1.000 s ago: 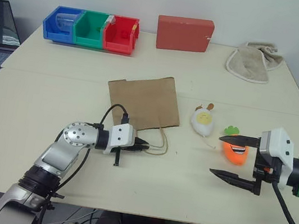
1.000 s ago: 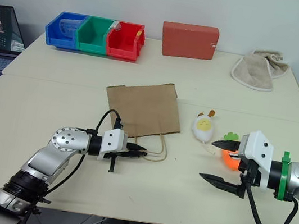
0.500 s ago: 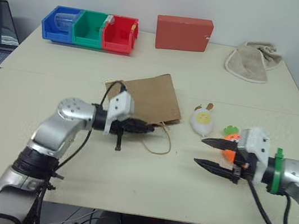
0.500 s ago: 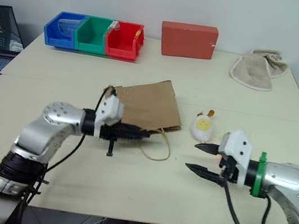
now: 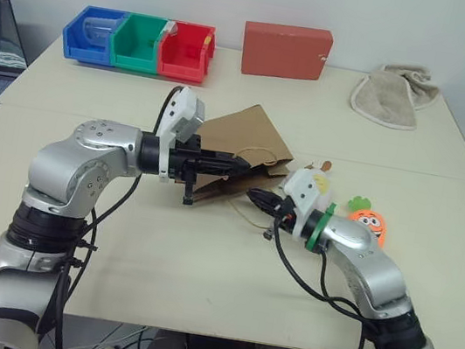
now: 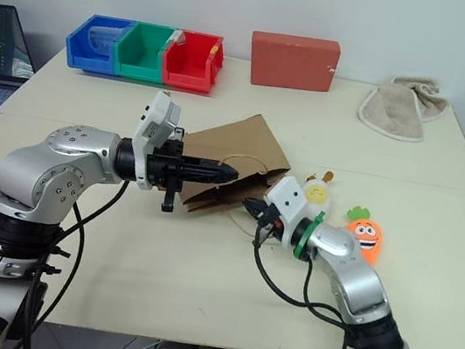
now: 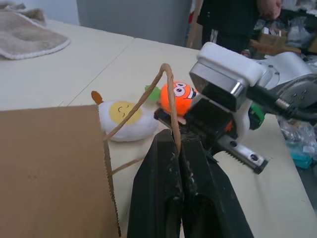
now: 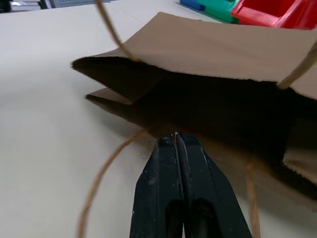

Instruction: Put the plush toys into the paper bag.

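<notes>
Up comes the left gripper (image 5: 232,166) since a second ago, clamped shut on the upper string handle (image 7: 168,94) and lifting the paper bag (image 5: 251,138) so its mouth gapes at frame centre. Meanwhile the right gripper (image 6: 253,206) has swung in from the right and snapped closed on the bag's lower lip, by the other handle. Egg toy (image 7: 124,119) and carrot toy (image 5: 368,223) lie right of centre on the table (image 5: 200,267), outside the bag.

Cream table (image 5: 197,284), 3 coloured bins (image 5: 138,43), red box (image 5: 285,52), beige towel (image 5: 392,98), egg plush (image 6: 319,191), carrot plush (image 6: 365,232)
</notes>
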Controlling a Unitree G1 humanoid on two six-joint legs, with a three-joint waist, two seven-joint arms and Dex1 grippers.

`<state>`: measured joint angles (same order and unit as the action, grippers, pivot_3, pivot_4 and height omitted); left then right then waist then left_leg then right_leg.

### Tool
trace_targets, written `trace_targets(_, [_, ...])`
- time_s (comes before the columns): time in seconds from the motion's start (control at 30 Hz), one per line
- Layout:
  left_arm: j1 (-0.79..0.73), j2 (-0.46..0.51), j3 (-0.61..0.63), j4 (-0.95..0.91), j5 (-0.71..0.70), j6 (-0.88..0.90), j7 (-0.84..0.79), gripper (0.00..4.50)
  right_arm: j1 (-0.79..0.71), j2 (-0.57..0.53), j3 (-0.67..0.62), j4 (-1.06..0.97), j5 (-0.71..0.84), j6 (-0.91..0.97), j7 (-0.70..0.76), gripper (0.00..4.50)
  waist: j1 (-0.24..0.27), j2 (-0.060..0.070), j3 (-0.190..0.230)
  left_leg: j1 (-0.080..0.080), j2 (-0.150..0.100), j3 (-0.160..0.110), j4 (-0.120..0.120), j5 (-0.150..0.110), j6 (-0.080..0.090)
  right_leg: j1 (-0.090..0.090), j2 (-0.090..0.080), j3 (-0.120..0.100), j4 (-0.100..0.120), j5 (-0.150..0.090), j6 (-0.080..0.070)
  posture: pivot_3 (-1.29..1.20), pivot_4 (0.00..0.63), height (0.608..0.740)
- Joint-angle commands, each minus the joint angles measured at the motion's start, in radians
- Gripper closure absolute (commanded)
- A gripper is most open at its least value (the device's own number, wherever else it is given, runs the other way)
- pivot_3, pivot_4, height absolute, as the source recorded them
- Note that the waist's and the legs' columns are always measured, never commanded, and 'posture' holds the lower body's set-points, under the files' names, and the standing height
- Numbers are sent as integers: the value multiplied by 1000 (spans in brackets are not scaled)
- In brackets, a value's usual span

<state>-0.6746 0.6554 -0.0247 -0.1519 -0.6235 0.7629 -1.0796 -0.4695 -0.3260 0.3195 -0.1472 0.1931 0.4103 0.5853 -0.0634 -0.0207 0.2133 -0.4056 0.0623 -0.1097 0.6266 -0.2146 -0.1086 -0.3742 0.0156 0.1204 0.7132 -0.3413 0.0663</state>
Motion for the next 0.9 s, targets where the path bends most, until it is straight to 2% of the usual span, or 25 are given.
trace_targets(0.03, [-26,4,36,-39,-33,15,16,4500,-37,56,18,68,-63,-89,-35,4447,1,0,0,0,0,0,0,0,0,0,0,0,0,0,0,0,150,740])
trace_targets(0.23, [-46,-7,64,-41,-75,60,62,4500,-83,168,26,241,-148,-145,-107,4447,2,0,0,0,0,0,-1,0,0,0,0,0,0,0,0,0,150,740])
trace_targets(0.37, [-118,-20,137,-2,-150,125,115,4500,-87,227,16,357,-198,-201,-178,4447,4,0,0,-1,0,-1,-1,0,0,-1,0,-1,1,0,0,0,150,740])
trace_targets(0.5, [-183,0,182,18,-195,173,136,4500,-57,263,18,400,-211,-207,-186,4447,3,0,0,-1,0,-1,-1,0,0,-1,0,-1,1,0,0,0,150,740])
trace_targets(0.7, [-249,54,174,58,-124,81,119,4500,-50,294,-4,401,-205,-174,-188,4447,2,0,0,-1,0,-1,-1,0,0,-1,0,-2,1,0,0,0,150,740])
trace_targets(0.77, [-305,66,153,87,-50,-23,116,4500,-61,305,-13,407,-202,-164,-191,4447,2,0,0,-1,0,-2,-1,0,0,-1,0,-2,1,0,0,0,150,740])
trace_targets(0.9, [-353,51,137,119,6,-114,112,4500,-72,316,-20,411,-206,-156,-186,4447,3,0,0,-1,0,-1,-1,0,-1,-1,0,-2,1,0,0,0,150,740])
